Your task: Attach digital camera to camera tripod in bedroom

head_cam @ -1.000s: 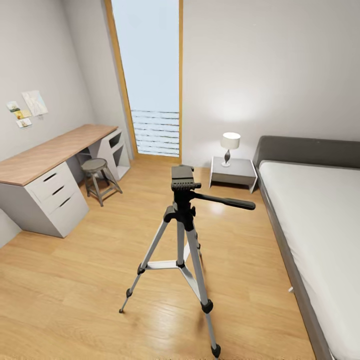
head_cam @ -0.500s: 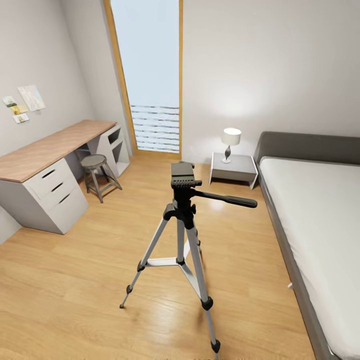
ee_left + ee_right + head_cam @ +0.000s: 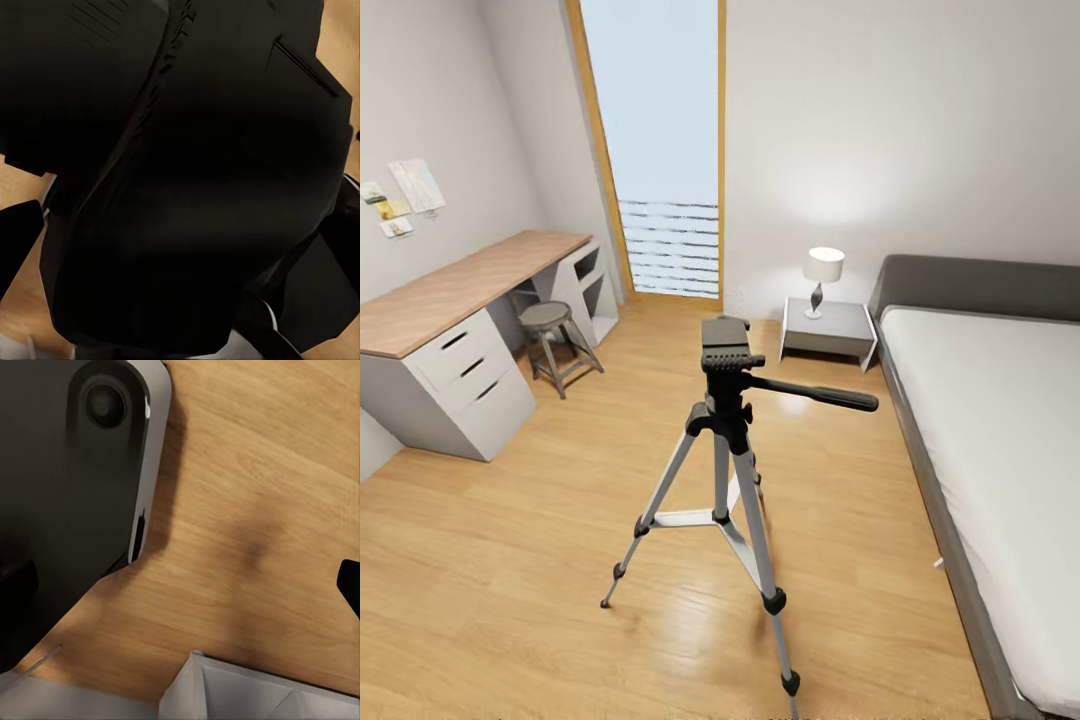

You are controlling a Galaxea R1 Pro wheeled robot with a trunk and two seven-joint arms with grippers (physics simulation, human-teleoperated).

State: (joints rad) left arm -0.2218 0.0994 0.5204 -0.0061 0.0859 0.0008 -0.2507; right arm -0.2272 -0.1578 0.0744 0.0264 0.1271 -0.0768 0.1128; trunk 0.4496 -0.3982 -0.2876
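Facing tripod (image 3: 722,440) standing mid-floor between desk (image 3: 455,300) and bed (image 3: 990,440), head plate bare, camera not located; grip of either hand impossible to tell from wrist views; advisable: close in slowly, stop short of nearest leg, keep plate centred.

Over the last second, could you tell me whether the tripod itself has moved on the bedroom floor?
No. The camera tripod keeps its place relative to the nightstand and stool; the whole picture shifted together, so the head camera moved.
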